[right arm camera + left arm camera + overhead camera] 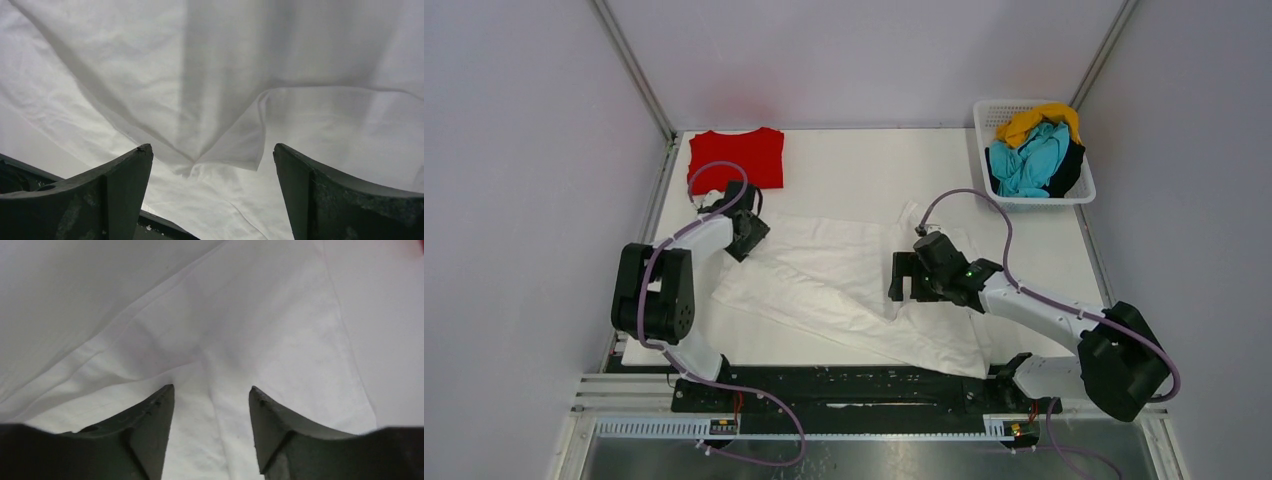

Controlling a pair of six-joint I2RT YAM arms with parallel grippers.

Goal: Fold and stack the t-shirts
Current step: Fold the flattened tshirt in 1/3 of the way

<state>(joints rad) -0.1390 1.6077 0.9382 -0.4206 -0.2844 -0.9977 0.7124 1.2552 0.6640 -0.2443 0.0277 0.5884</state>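
Observation:
A white t-shirt [844, 285] lies spread and partly folded across the middle of the table. A folded red t-shirt [736, 157] lies at the far left. My left gripper [749, 235] is open over the white shirt's left upper edge; white cloth [240, 340] fills its view between the fingers [150, 420]. My right gripper [904, 278] is open just above the shirt's right half, and a folded cloth corner [240, 145] lies between its fingers [125, 175]. Teal, yellow and black shirts [1034, 150] sit heaped in a basket.
A white plastic lattice basket [1079, 195] stands at the far right corner. The table's dark front rail [844, 385] runs along the near edge. Grey walls close in on the left, back and right.

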